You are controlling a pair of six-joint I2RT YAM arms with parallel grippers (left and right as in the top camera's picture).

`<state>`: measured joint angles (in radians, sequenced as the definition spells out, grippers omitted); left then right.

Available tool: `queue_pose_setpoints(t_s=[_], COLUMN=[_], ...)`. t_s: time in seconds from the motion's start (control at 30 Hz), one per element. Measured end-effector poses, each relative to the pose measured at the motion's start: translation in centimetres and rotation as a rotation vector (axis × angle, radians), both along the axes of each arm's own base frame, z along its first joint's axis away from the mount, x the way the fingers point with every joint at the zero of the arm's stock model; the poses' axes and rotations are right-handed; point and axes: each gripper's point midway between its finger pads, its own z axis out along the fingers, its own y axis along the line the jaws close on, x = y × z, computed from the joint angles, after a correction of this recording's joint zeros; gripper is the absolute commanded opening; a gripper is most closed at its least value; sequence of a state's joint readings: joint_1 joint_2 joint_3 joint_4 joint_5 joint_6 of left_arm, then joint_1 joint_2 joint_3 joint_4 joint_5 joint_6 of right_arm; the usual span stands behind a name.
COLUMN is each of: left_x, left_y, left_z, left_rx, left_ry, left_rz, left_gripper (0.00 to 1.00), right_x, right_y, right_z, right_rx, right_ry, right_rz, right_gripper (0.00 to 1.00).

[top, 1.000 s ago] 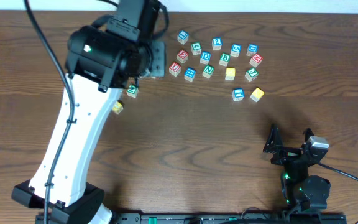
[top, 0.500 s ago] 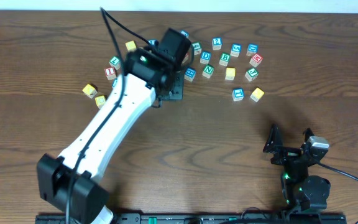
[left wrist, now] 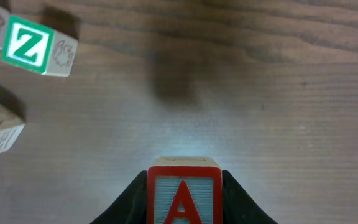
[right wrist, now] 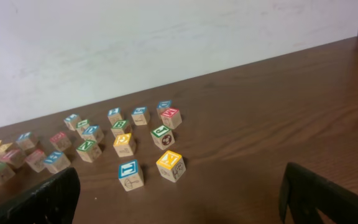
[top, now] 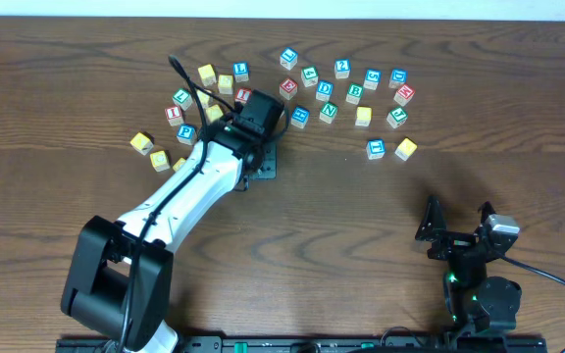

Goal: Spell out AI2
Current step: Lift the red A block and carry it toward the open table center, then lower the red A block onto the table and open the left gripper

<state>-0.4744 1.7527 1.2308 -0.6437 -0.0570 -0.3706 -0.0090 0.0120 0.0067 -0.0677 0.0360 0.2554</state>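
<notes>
Left fingers [left wrist: 128,205] pinch the A block [left wrist: 183,199], seemingly airborne.

My left tool [left wrist: 183,210] clamps the A block [left wrist: 183,190], which shows a red A in a red frame. On the desk [left wrist: 278,93] up left lies the Z block [left wrist: 28,42], lettered in green and white. Overhead I make out a blue 2 block [top: 341,68], a green B block [top: 354,93] and a green N block [top: 329,111]. My right wrist view shows a blue-framed I block [right wrist: 130,171]. Some of the other blocks are too small to read.
</notes>
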Motion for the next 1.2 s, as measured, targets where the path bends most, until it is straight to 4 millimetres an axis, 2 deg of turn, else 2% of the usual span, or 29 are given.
queue_pose_setpoints(t_s=[0.23, 0.6, 0.77, 1.0, 1.2], left_x=[0.5, 1.9, 2.6, 3.2, 3.3], left_y=[-0.2, -0.4, 0.0, 1.4, 1.3], left_z=[-1.5, -5.8, -5.7, -5.7, -5.8], left_rx=[-0.002, 0.047, 0.059, 0.068, 0.054], left_ry=[-0.011, 0.002, -0.024, -0.031, -0.027], left_rz=[-0.005, -0.031, -0.028, 0.011, 0.01], left_gripper=[0.22, 0.22, 0.22, 0.22, 0.22], right_x=[0.0, 0.0, 0.0, 0.0, 0.0], right_y=[0.0, 0.0, 0.0, 0.0, 0.0], right_z=[0.0, 0.0, 0.0, 0.0, 0.0], right_rx=[0.0, 0.0, 0.0, 0.0, 0.0], right_ry=[0.0, 0.0, 0.0, 0.0, 0.0], right_rz=[0.0, 0.0, 0.0, 0.0, 0.0], right_gripper=[0.99, 0.99, 0.99, 0.99, 0.99])
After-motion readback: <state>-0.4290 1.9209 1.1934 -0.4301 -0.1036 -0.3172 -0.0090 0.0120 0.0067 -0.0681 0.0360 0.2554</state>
